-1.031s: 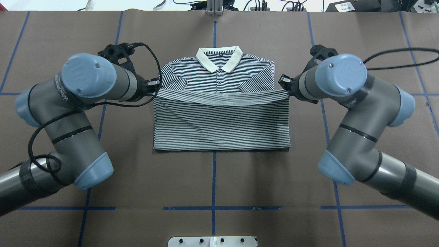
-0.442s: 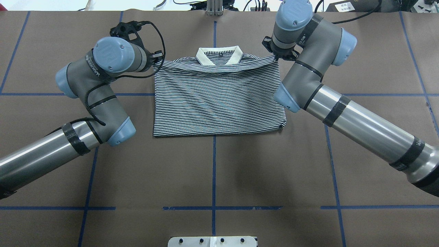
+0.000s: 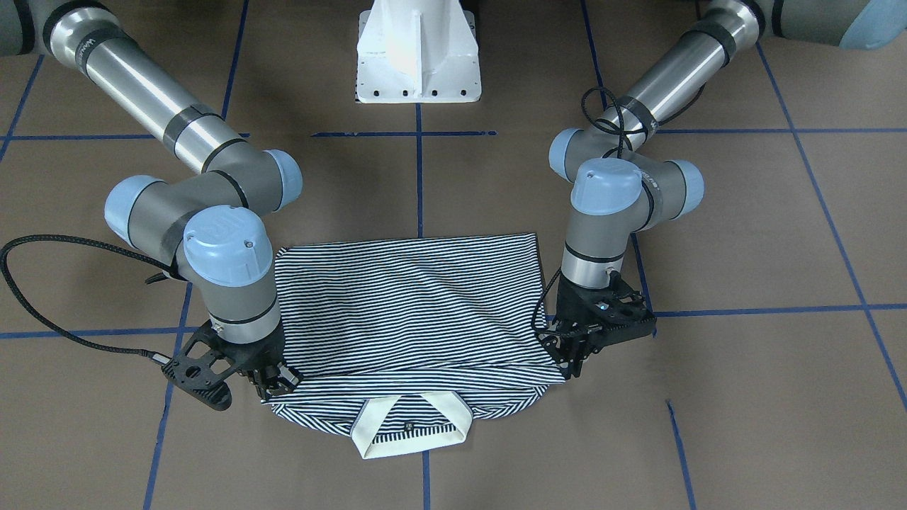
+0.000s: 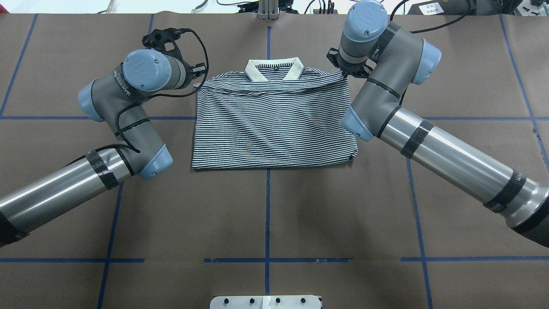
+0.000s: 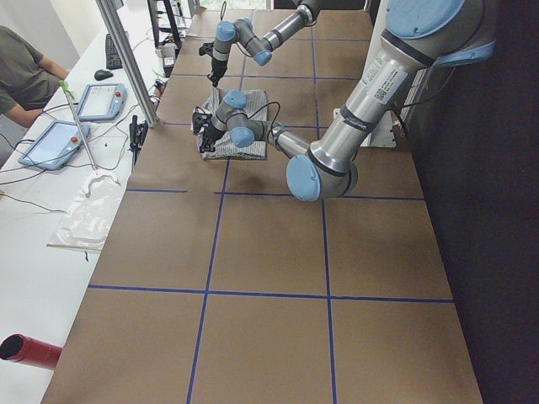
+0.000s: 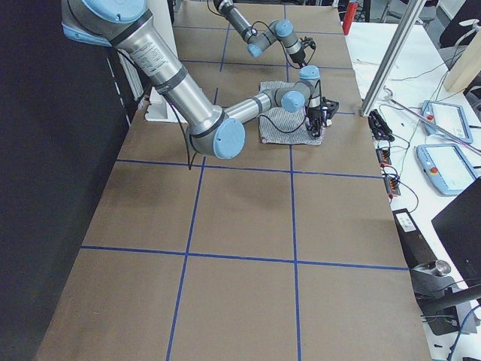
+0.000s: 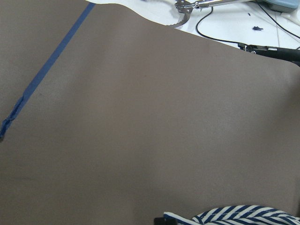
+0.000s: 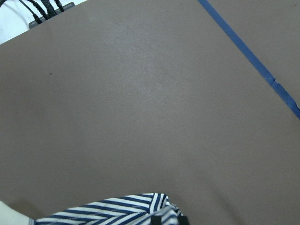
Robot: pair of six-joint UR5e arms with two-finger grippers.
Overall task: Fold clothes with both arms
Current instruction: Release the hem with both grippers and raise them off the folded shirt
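Observation:
The striped polo shirt [image 4: 274,124] lies on the brown table, its lower half folded up over the chest as far as the cream collar [image 4: 274,68]. The placket and patch are hidden under the fold. My left gripper [image 4: 198,80] is opening at the folded hem's left corner at the shoulder. My right gripper [image 4: 344,73] is opening at the hem's right corner. In the front-facing view the shirt [image 3: 411,312] lies between the left gripper [image 3: 570,361] and the right gripper [image 3: 280,386], both low over the cloth. Striped cloth shows at the bottom edge of the left wrist view [image 7: 243,215] and the right wrist view [image 8: 112,208].
The white pedestal base [image 3: 418,53] stands at the robot's side of the table. Blue tape lines [image 4: 268,206] grid the brown paper. A metal post [image 4: 268,8] stands at the far edge. A side bench holds tablets [image 5: 50,143] and cables, with a seated person [image 5: 25,71].
Both arms carried the hem from mid-shirt away from the robot to the shoulder line, covering the placket. Since 0.4 s ago the fold has settled slightly lower.

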